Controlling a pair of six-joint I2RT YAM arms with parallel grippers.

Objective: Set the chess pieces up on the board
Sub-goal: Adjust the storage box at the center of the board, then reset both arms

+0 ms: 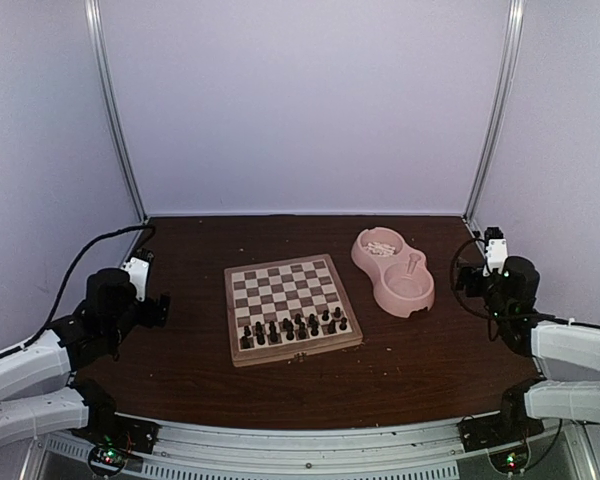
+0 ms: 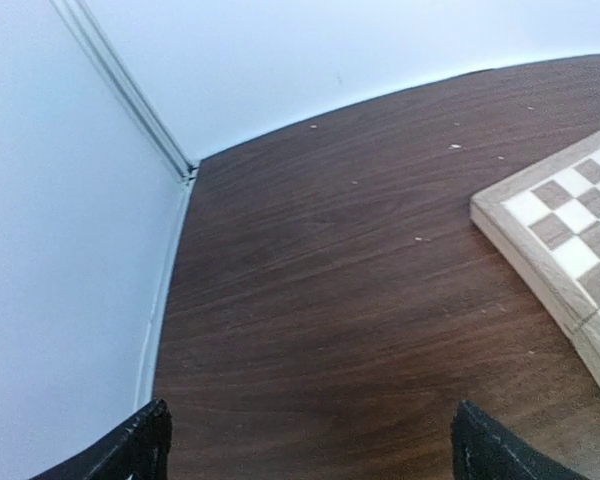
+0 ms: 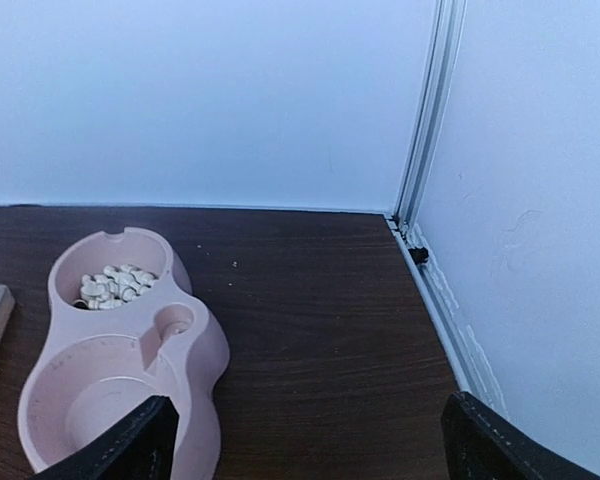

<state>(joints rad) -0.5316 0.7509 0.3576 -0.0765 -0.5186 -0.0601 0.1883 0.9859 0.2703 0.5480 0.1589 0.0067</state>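
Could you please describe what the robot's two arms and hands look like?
The left arm and right arm have white links, black joints and looping black cables. The left hand and right hand each show two black fingers.

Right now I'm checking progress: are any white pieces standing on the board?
No: only dark pieces stand on the board, along its near rows; the white pieces lie in the pink bowl.
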